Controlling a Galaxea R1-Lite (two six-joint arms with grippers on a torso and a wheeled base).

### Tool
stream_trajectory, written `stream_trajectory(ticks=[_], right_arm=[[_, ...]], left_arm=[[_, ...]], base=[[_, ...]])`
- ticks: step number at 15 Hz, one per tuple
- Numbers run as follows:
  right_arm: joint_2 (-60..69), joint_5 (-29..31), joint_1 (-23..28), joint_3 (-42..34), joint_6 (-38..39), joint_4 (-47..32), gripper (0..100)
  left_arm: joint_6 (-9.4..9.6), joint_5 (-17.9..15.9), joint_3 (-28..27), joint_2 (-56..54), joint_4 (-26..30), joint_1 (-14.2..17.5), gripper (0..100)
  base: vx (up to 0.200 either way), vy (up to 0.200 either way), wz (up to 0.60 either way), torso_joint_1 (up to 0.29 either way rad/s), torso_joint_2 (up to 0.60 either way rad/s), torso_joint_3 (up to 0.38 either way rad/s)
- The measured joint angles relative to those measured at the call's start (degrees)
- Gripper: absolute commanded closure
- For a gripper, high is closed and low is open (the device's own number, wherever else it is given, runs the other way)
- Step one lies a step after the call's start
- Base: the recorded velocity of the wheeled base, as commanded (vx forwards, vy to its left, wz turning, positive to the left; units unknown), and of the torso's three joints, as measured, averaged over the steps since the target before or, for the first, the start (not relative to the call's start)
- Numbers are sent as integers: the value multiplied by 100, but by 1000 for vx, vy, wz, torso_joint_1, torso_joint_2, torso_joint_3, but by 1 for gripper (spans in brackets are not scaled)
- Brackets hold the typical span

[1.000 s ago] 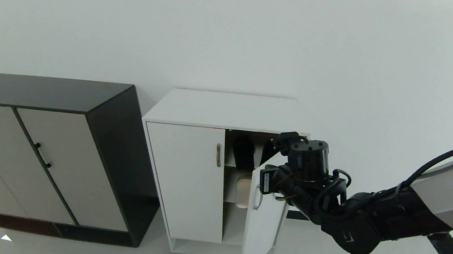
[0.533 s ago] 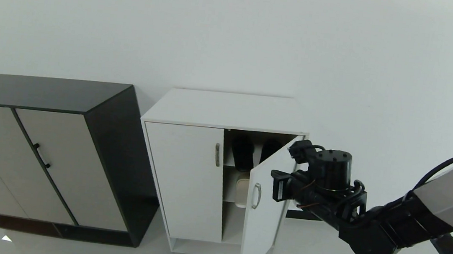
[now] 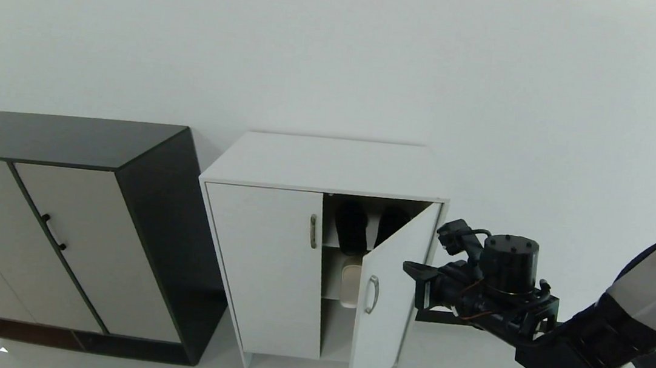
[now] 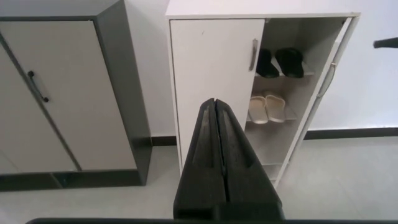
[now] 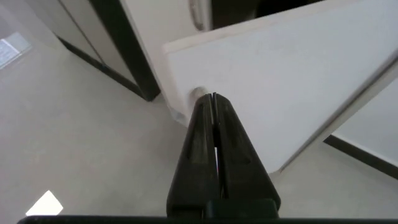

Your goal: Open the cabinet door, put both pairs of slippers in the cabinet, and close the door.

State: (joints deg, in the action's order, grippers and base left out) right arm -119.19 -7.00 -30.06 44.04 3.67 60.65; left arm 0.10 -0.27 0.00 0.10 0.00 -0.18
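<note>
— Where do our claws stand?
— Our left claw (image 4: 214, 104), fingers pressed together, faces the white cabinet (image 3: 318, 161) from well back.
— And the slippers?
— Inside, black slippers (image 4: 280, 62) above white slippers (image 4: 264, 107), beyond the half-open door (image 3: 390, 312). Our right claw (image 5: 213, 99), also closed, is just beside that door's outer face.

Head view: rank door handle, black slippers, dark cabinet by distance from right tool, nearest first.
1. door handle, just left of the right tool.
2. black slippers, top shelf inside the white cabinet.
3. dark cabinet, far left.
</note>
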Motion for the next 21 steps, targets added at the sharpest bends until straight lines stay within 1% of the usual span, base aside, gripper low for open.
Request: stream_trajectory(ticks=[6, 13, 17, 21], right_arm=[[-250, 35, 5, 110, -15, 2, 100], [-805, 43, 49, 719, -9, -11, 100], [-1128, 43, 71, 1395, -12, -174, 100], [-1362, 43, 85, 2136, -9, -728, 100]], left_arm=[[0, 0, 0, 0, 0, 5, 100], [0, 0, 0, 0, 0, 0, 100], [0, 0, 0, 0, 0, 0, 100], [0, 0, 0, 0, 0, 0, 100]], base=[[0, 0, 0, 0, 0, 0], [0, 0, 0, 0, 0, 0], [0, 0, 0, 0, 0, 0], [0, 0, 0, 0, 0, 0]])
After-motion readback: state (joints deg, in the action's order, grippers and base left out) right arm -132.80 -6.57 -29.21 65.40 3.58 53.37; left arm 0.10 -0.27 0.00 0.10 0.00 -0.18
